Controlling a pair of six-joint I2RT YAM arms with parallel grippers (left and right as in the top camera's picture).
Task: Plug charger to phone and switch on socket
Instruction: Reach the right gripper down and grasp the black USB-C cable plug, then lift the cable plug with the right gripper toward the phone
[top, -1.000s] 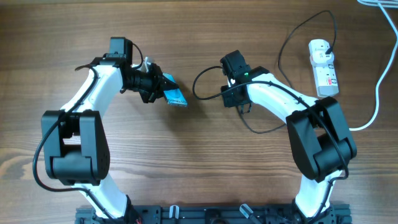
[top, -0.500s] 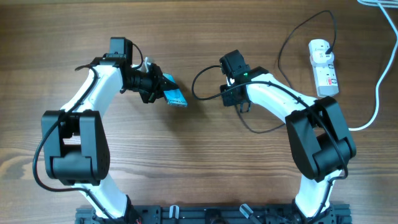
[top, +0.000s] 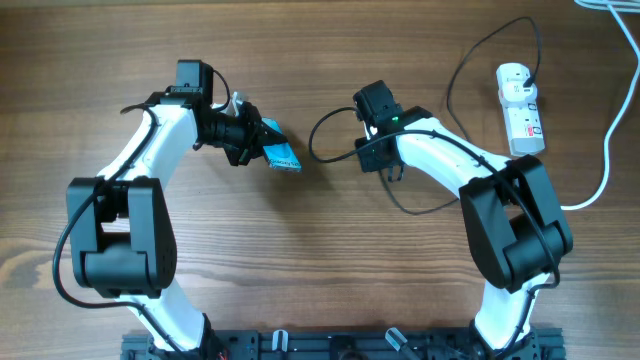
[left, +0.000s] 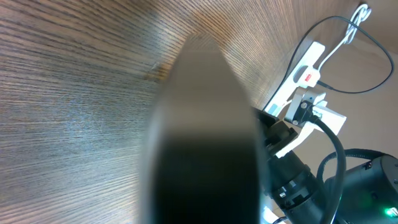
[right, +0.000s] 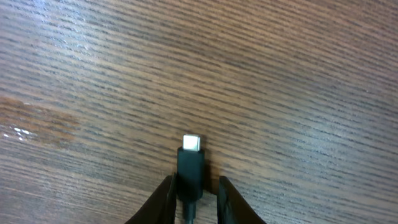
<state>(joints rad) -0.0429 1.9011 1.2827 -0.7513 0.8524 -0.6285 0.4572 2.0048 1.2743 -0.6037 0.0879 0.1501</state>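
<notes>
In the overhead view my left gripper (top: 266, 146) is shut on the phone (top: 285, 157), whose teal face sticks out to the right above the table. The phone fills the middle of the left wrist view as a dark blur (left: 205, 143) and hides my fingers. My right gripper (top: 362, 153) is low over the table to the phone's right. The right wrist view shows the charger's black plug (right: 191, 163), metal tip forward, between the fingers (right: 163, 199) of my right gripper (right: 194, 185). It touches the left finger and a small gap shows at the right one. The socket (top: 522, 118) lies far right.
The charger's thin black cable (top: 318, 130) curves below my right gripper, then runs under my right arm and up to a white adapter (top: 514, 76) on the socket. A thick white cord (top: 608, 150) curves along the right edge. The left wrist view shows the socket (left: 303, 65).
</notes>
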